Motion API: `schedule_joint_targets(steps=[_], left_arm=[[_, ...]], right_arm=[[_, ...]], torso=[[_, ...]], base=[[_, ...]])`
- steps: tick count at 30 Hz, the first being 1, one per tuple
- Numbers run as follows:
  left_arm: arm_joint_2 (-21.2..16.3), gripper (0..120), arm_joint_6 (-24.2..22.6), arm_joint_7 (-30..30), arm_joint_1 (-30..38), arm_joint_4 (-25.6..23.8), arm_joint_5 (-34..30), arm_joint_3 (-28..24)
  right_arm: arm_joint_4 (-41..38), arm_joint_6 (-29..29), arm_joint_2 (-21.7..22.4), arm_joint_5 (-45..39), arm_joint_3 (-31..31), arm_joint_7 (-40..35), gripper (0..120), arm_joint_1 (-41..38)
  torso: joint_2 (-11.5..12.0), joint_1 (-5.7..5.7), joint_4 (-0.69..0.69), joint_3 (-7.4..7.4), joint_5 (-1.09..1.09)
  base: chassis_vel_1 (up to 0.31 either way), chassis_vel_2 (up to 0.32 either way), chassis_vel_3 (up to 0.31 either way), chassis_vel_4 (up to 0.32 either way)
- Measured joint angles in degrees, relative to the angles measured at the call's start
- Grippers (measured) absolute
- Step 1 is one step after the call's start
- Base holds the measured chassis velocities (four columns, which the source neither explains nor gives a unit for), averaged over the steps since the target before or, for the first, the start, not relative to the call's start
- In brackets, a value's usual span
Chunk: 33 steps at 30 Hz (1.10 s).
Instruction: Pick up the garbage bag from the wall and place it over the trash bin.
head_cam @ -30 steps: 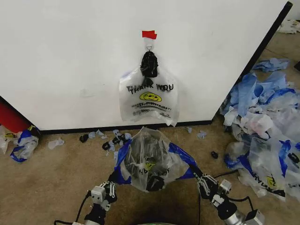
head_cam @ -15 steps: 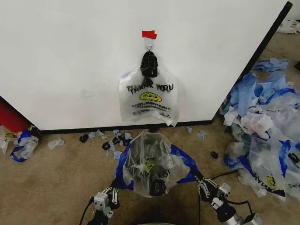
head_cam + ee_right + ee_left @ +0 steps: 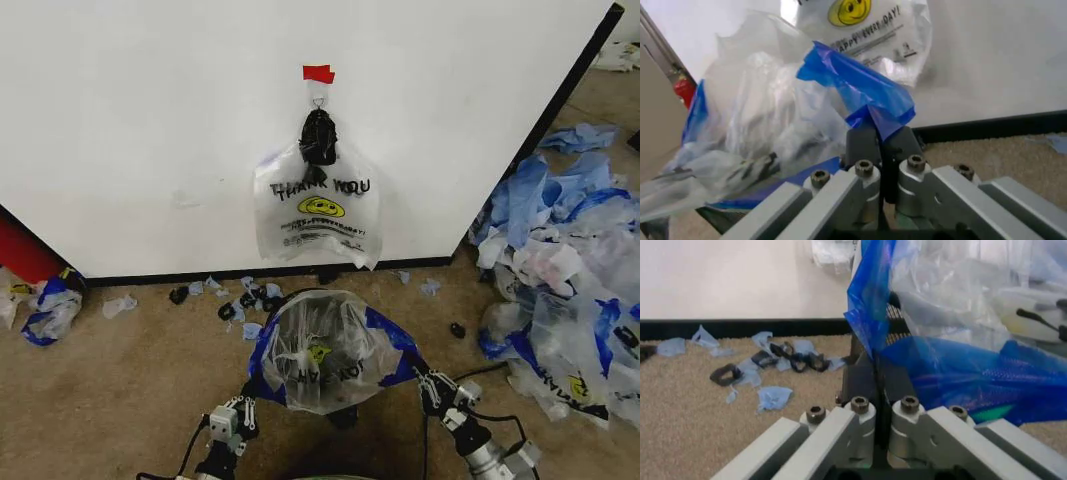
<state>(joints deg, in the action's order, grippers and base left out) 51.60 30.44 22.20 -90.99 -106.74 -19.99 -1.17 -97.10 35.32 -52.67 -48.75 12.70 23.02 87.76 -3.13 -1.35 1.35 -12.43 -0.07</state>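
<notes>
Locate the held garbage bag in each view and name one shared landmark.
Head view: garbage bag low centre, stretched between left claw and right claw.
Left wrist view: blue edge pinched in the left claw.
Right wrist view: blue edge pinched in the right claw.
Shared landmark: black baseboard strip.

The garbage bag (image 3: 320,350) is see-through with blue film, black lettering and a yellow smiley. The wall (image 3: 150,130) is white, edged by a black strip (image 3: 570,85), with red tape (image 3: 318,73). The carpet (image 3: 110,380) is tan.
</notes>
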Motion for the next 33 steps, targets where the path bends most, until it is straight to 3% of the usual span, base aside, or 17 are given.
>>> schedule_joint_targets(steps=[20,33], left_arm=[[3.44,0,0.14,0.39,5.74,5.18,0.47,-1.90],[6.08,0,0.81,1.01,11.05,12.09,0.40,-3.61]], right_arm=[[6.34,-0.79,-2.98,0.85,-2.56,0.85,0,-5.56],[15.06,-1.02,-6.09,1.73,-4.24,0.88,0,-12.19]], torso=[[0.00,0.00,0.00,0.00,0.00],[-0.01,0.00,0.00,0.01,0.10]], base=[[0.000,0.000,0.000,0.000],[0.000,0.000,0.000,0.000]])
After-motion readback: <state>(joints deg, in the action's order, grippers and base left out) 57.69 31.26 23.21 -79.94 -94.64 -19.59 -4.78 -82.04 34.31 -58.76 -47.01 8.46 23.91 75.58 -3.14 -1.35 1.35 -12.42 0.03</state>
